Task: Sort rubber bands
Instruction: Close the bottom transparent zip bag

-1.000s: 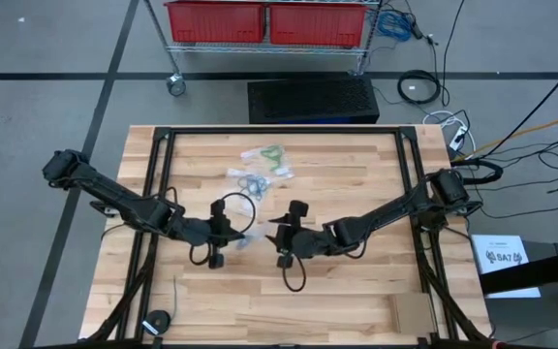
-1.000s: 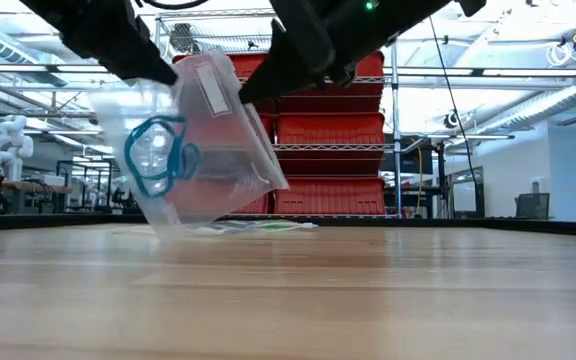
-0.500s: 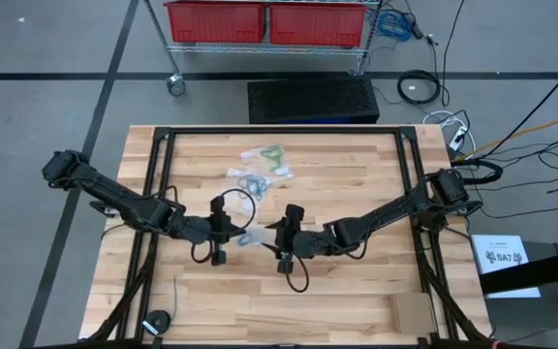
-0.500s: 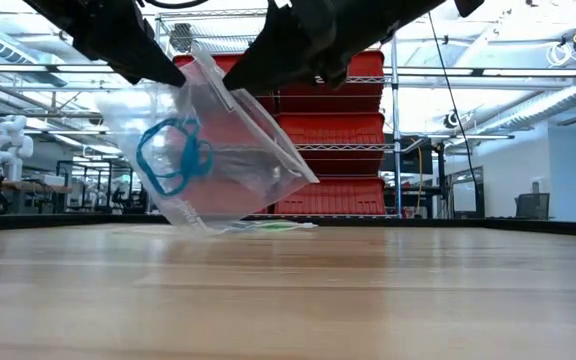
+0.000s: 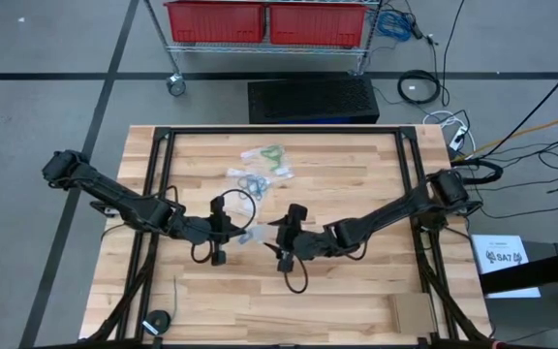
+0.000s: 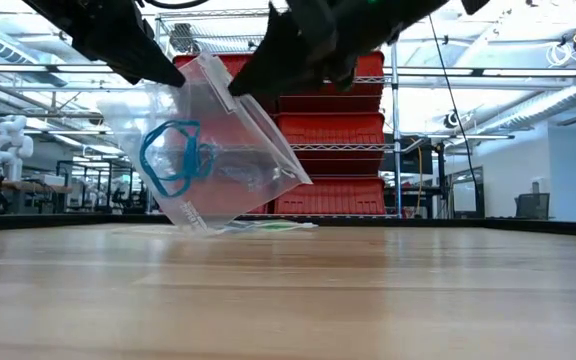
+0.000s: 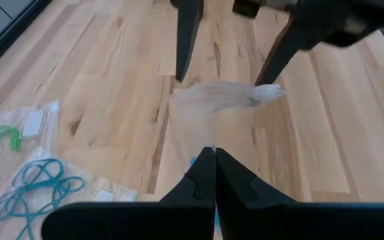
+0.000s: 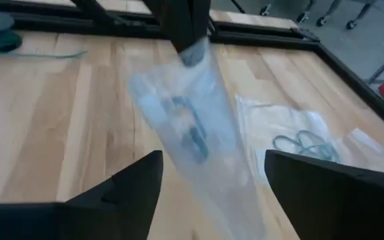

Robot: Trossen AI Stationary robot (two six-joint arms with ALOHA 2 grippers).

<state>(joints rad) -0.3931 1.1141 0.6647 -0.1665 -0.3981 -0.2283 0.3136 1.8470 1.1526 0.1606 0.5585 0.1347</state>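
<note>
Here's the left gripper (image 5: 232, 233) near the middle of the wooden table (image 5: 356, 301), its fingers (image 7: 209, 175) pressed together on the top edge of a clear zip bag (image 6: 213, 150). The bag hangs tilted above the tabletop, and the low view shows a bright blue rubber band cluster (image 6: 173, 157) inside it, looped against the plastic. A white label patch (image 6: 208, 82) sits near the bag's top edge; any writing on it is too small to read.

Across from it, the right gripper (image 5: 281, 236) faces the left one, fingers (image 8: 129, 183) spread wide, one on each side of the hanging bag and not touching it in the right wrist view. From the left wrist, the two dark fingers of the right arm stand apart just beyond the bag's pale far edge.

Farther back on the table lie more clear bags (image 5: 260, 165): one holds light green bands (image 5: 273, 152), another teal-blue bands (image 5: 251, 181). Their small white labels are unreadable too. Beyond the table, red bins (image 5: 264, 21) sit on a wire rack, and off to the right of the table a white sheet (image 5: 504, 260) carries dark lettering I cannot make out.
</note>
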